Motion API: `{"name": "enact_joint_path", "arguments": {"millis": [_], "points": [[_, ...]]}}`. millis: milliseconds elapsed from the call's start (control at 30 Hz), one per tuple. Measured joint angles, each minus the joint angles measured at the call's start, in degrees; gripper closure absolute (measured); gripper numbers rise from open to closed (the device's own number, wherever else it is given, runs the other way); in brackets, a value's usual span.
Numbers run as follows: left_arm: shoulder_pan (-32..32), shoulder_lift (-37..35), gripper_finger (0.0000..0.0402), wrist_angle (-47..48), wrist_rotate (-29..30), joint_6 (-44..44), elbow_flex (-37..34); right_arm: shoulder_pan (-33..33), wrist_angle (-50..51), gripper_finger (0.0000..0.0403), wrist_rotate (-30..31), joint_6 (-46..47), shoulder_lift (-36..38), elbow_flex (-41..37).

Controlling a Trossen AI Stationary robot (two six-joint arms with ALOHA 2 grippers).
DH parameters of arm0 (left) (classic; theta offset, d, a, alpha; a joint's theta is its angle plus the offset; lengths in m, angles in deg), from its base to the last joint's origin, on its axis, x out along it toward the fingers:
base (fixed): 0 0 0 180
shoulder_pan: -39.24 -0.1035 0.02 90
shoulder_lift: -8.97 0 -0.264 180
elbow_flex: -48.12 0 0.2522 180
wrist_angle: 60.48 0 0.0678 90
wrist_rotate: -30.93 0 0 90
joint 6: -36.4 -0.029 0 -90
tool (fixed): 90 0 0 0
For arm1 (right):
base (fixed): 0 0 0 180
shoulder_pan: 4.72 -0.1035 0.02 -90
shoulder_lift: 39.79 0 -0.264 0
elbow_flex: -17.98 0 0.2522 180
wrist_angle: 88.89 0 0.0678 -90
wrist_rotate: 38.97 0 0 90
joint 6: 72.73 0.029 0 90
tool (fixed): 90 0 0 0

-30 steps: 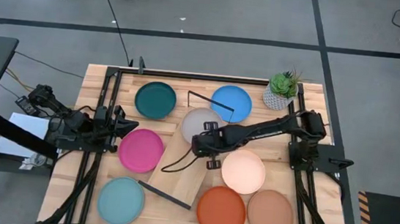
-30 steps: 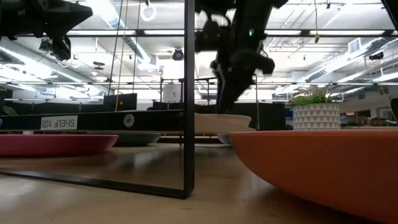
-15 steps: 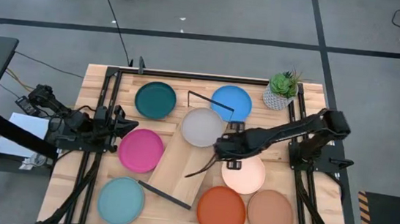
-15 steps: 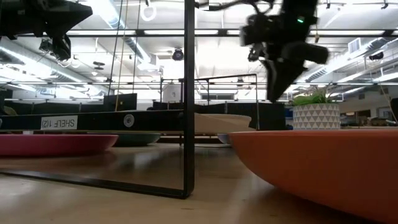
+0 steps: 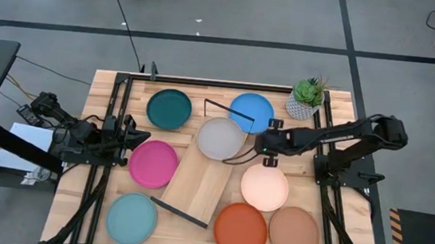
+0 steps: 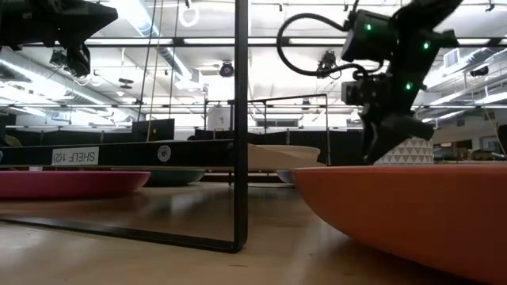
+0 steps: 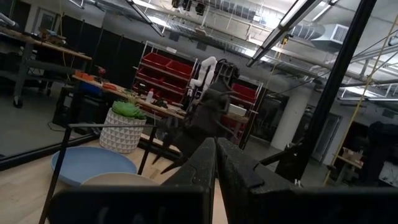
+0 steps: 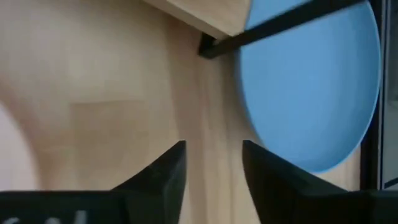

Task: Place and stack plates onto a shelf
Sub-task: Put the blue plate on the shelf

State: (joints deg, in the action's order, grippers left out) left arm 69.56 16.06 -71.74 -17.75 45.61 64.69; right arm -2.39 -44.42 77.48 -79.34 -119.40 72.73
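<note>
The shelf [image 5: 200, 180], a light wood plank with black wire frames at both ends, lies slantwise mid-table. The grey plate [image 5: 220, 138] rests on its far end. Around it on the table lie the dark teal [image 5: 169, 108], blue [image 5: 251, 112], magenta [image 5: 153, 164], light blue [image 5: 131, 218], orange [image 5: 241, 230], tan [image 5: 294, 231] and cream [image 5: 265, 187] plates. My right gripper [image 5: 266, 143] [image 8: 214, 165] hangs open and empty over bare table between the blue plate [image 8: 311, 87] and the cream plate. My left gripper [image 5: 132, 138] [image 7: 216, 162] waits shut at the table's left edge.
A potted plant [image 5: 306, 98] in a white patterned pot stands at the far right corner, just right of the blue plate. The shelf's far wire frame [image 5: 230, 111] stands between the grey and blue plates. The arms' black mounting rails run along both table sides.
My right gripper has moved from above the middle of the shelf toward the table's right and then its far edge, ending beside the blue plate. It carries nothing. The plates and the shelf have kept their places.
</note>
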Motion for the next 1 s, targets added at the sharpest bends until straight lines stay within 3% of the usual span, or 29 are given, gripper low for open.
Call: {"name": "enact_joint_path", "arguments": {"millis": [167, 333, 467, 633, 1000], "points": [[0.0, 0.0, 0.0379, -1.1, 0.0, -3.7, 0.0, 3.2, -8.6, 0.0175, 2.6, -7.5, 0.4, -4.5], [0.0, 0.0, 0.0379, -2.1, 0.0, -5.8, 0.0, 6.7, -17.6, 0.0166, 5.3, -17.1, -0.9, -7.3], [0.0, 0.0, 0.0379, -2.1, 0.0, -5.8, 0.0, 9.5, -20.0, 0.0184, 4.0, -20.7, -0.9, -7.8], [0.0, 0.0, 0.0379, -2.2, 0.0, -5.9, 0.0, 12.8, -19.9, 0.0223, -3.3, -21.0, -0.9, -7.9], [0.0, 0.0, 0.0379, -2.2, 0.0, -5.4, 0.0, 16.1, -19.9, 0.0283, -8.6, -24.2, -0.9, -7.9]]}}
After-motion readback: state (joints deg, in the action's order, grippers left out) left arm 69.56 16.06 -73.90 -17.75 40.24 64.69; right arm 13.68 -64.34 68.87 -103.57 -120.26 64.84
